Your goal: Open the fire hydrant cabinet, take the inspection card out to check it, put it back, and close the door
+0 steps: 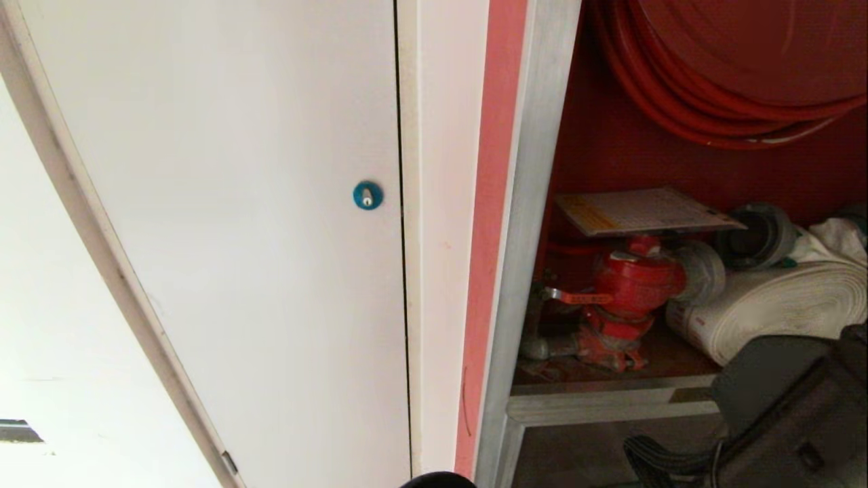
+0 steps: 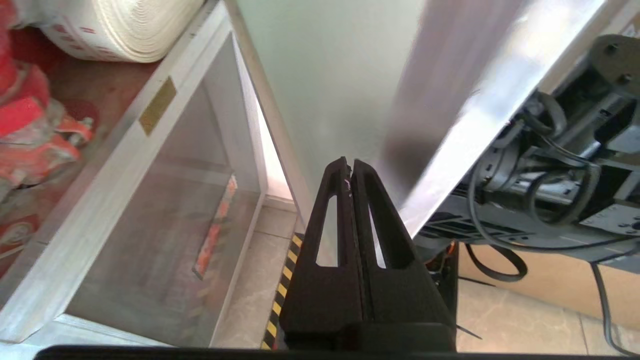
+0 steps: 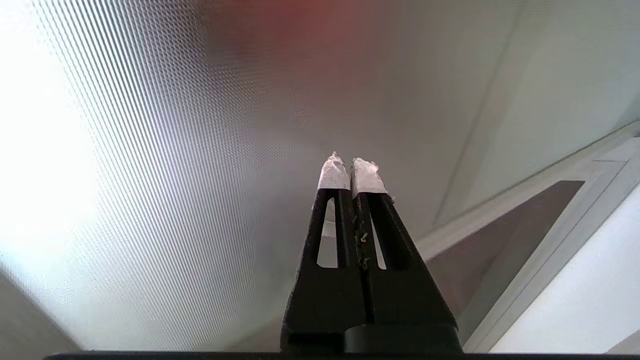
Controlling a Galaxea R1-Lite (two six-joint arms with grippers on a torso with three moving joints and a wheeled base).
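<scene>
The fire hydrant cabinet (image 1: 536, 203) stands open. The inspection card (image 1: 644, 211) lies flat on the red valve (image 1: 630, 285). Both pincers, left pincer (image 2: 348, 162) and right pincer (image 3: 348, 159), are pressed together, holding nothing.

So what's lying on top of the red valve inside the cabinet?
The inspection card lies flat on the red valve, its yellow-orange band toward the cabinet frame. The card hides the valve's top, but the valve's body can be seen beneath it.
</scene>
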